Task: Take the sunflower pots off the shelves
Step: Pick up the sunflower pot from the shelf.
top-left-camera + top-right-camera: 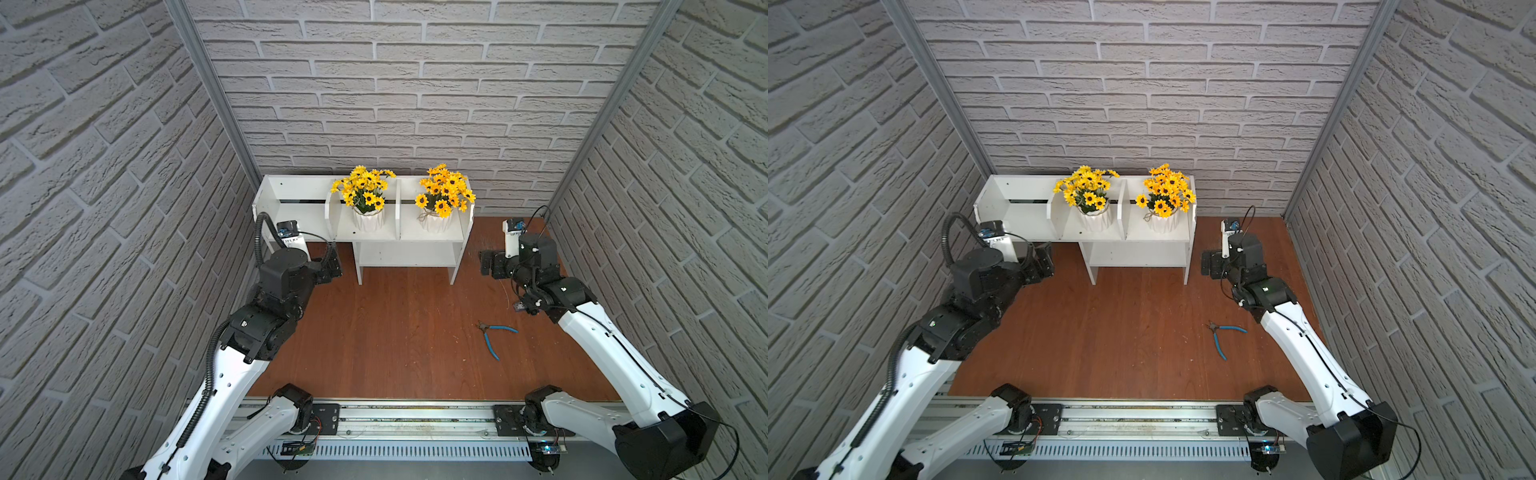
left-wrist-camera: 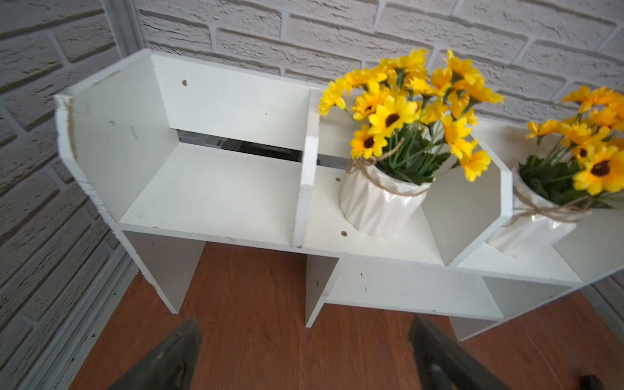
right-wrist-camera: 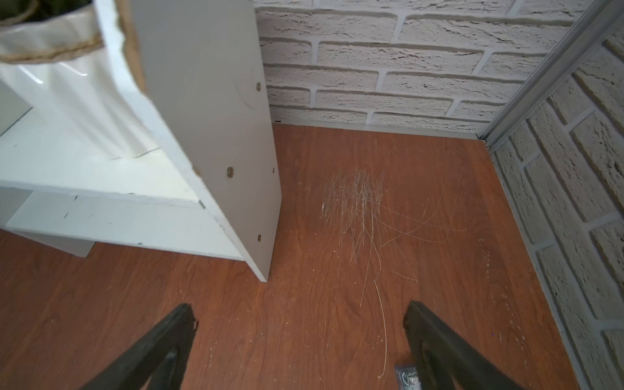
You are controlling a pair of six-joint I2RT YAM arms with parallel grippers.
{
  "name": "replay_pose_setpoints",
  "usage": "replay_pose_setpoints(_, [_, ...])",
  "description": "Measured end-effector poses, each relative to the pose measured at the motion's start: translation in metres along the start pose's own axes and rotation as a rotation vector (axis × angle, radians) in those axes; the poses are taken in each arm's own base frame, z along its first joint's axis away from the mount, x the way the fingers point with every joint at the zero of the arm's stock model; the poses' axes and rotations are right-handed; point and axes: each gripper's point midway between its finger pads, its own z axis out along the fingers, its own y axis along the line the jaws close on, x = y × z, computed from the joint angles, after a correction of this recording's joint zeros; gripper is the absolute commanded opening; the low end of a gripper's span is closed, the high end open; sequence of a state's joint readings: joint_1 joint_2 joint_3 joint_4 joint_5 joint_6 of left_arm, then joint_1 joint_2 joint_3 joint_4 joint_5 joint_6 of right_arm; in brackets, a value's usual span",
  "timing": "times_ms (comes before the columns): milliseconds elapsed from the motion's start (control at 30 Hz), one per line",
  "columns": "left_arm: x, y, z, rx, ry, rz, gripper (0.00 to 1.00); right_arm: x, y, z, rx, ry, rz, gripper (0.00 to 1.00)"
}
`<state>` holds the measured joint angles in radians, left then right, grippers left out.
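Grey brick-pattern walls [image 1: 415, 104] close in a brown wood-grain table [image 1: 395, 332]. The shelves [image 1: 299, 208] stand at its far edge against the back wall.

Both arms reach forward from the near rail, elbows raised and wrists turned inward, high over the table. The left gripper [image 1: 330, 266] sits before the shelves' left end. The right gripper [image 1: 488, 264] sits beside the right panel leg, apart from it. Each has its jaws spread wide and holds nothing.

The left compartment is bare. The middle pot [image 1: 368, 222] stands upright in the middle compartment, and the end pot [image 1: 436, 222] stands upright in the right one.

Blue-handled pliers [image 1: 494, 336] lie on the table near the right arm, well apart from the shelves.

Only the top views show the pliers and arms. The left wrist view shows twine around both the middle pot [image 2: 381, 206] and the end pot [image 2: 533, 233]. The right wrist view shows the end pot [image 3: 84, 101] behind the side panel, and scratches in the table [image 3: 358, 202].

The wrist-camera labels are too small to read.
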<state>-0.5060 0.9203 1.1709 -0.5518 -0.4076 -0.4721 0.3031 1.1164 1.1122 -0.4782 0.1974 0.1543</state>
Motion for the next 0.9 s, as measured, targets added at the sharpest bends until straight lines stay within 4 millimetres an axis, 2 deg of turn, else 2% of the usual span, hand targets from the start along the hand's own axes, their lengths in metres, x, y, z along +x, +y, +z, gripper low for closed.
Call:
replay_pose_setpoints(133, [0.015, -0.025, 0.028, 0.034, 0.070, 0.070, 0.95, -0.010, 0.014, -0.015, -0.033, -0.006, -0.016, 0.92])
replay_pose_setpoints(267, [0.028, -0.043, 0.053, 0.052, 0.104, 0.129, 0.98, -0.016, 0.013, -0.027, -0.038, -0.022, -0.006, 0.93])
replay_pose_setpoints(567, [0.018, -0.097, 0.081, 0.107, 0.027, 0.212, 0.98, -0.011, 0.014, -0.028, -0.044, -0.002, -0.002, 0.94])
replay_pose_setpoints(733, [0.017, -0.105, 0.103, 0.064, 0.000, 0.248, 0.98, -0.010, 0.017, -0.026, -0.058, 0.006, -0.003, 0.94])
replay_pose_setpoints(900, [0.015, -0.099, 0.116, -0.002, -0.025, 0.268, 0.98, -0.010, 0.018, -0.026, -0.063, 0.007, -0.003, 0.94])
